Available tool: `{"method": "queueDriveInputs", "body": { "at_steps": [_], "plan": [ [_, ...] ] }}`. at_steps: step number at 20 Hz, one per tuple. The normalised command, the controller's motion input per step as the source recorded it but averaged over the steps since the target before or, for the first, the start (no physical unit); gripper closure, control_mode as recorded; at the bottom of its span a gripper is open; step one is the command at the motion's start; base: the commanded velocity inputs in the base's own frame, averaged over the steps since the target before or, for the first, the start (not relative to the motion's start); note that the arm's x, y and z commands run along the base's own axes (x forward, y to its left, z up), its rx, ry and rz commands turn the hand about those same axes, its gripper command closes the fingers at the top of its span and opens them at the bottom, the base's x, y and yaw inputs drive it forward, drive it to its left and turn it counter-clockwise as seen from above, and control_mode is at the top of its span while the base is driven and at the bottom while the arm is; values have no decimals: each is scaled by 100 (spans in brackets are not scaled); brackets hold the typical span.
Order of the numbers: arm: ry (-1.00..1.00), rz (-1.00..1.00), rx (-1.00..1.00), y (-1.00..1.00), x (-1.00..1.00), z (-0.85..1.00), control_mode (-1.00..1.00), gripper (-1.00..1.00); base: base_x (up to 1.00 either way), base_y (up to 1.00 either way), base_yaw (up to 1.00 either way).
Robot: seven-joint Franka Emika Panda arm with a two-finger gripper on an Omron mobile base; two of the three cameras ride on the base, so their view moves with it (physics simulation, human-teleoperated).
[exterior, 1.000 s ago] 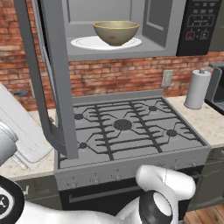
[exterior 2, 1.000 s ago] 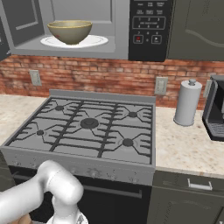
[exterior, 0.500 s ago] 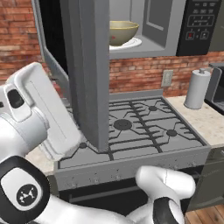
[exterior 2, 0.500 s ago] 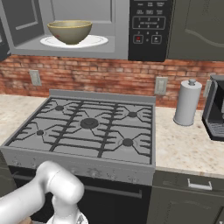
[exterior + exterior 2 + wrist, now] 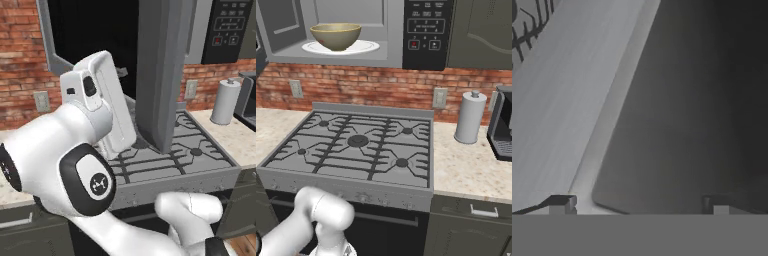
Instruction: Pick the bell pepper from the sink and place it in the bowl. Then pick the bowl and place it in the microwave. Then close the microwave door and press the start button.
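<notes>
Gas stove below, paper towel roll right, microwave door close before gripper, fingers apart, bowl inside microwave.

Seen from behind and to the arm's left, the left base view looks forward and down over the stove, with the microwave door standing edge-on close ahead. The right base view faces the same stove from the other side, taking in the open microwave and the bowl inside. These 2 views share the cooktop, brick wall and paper towel roll. The hand view sits pressed near the door's dark window.
</notes>
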Motion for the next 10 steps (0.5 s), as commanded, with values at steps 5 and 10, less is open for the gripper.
{"method": "queueDriveInputs", "body": {
  "at_steps": [5, 10],
  "plan": [
    [0, 0, 6, -81, 38, 28, -100, -100, 0, 0, 0],
    [5, 0, 7, -67, 50, 1, -100, -100, 0, 0, 0]
  ]
}}
